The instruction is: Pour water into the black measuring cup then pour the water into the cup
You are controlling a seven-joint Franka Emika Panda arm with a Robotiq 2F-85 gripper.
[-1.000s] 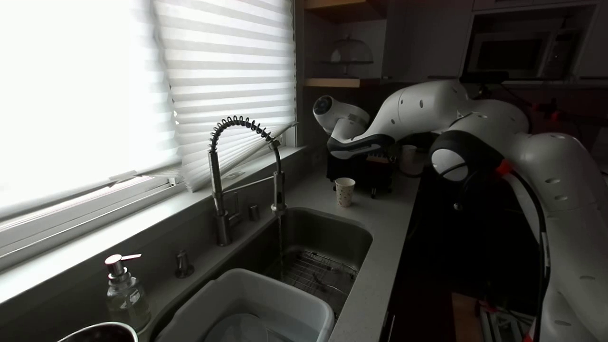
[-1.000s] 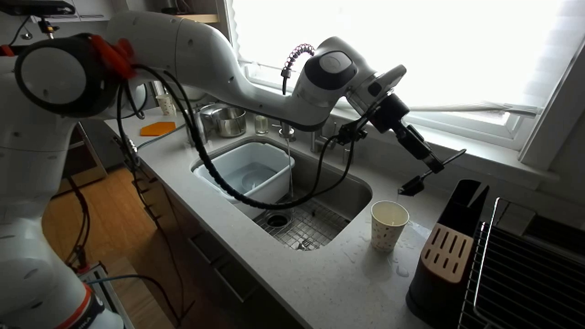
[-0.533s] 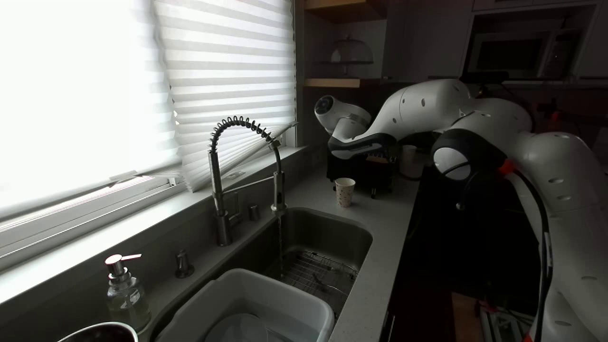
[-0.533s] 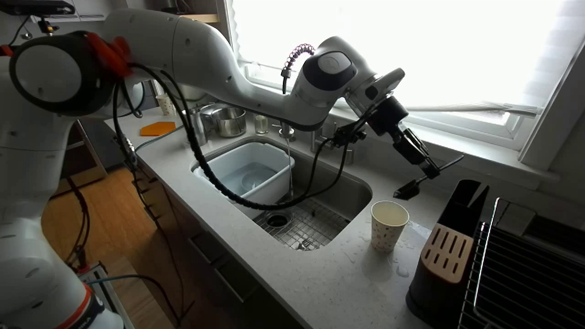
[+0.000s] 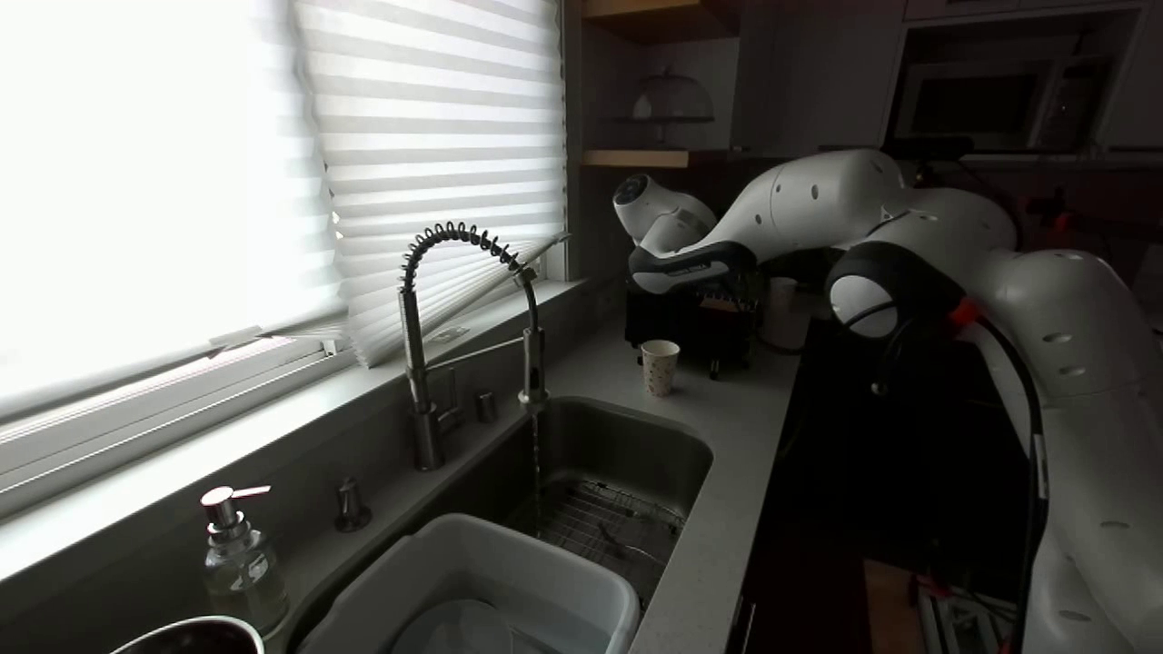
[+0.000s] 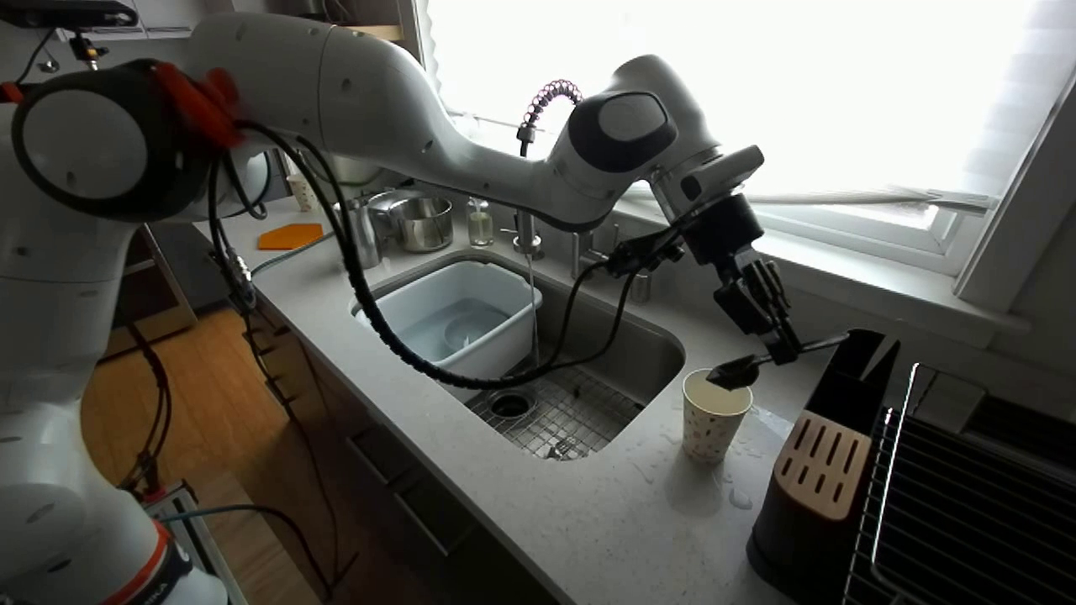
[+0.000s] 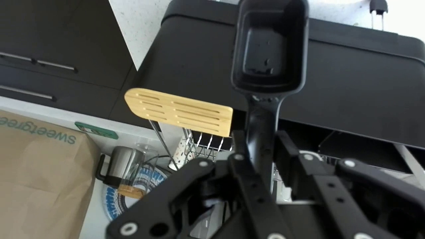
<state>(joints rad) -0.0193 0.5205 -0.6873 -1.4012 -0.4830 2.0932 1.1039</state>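
Gripper [image 7: 262,141] pinching the black measuring cup [image 7: 269,49] by its handle [image 7: 263,116], over the pale cup [image 6: 714,428].

The hold on the handle likely leaves the bowl [image 6: 733,373] free ahead of the gripper for tipping; in an exterior view the bowl slants down across the mouth of the pale cup, which stands upright just below the gripper. Touching or not, I cannot tell. Only drops of water [image 7: 266,70] show in the bowl, so the pour looks nearly finished, though the level in the pale cup is unclear. Puddles [image 6: 740,499] wet the worktop [image 6: 572,512] around it, perhaps spilt. A utensil holder [image 6: 820,470] stands just beside the gripper, away from the sink [image 6: 651,353]; back below the arm [image 6: 378,109], the tap [image 5: 415,345] runs into that sink beside a tub [image 6: 496,353]. A bright window [image 6: 841,101] lies beyond the gripper.
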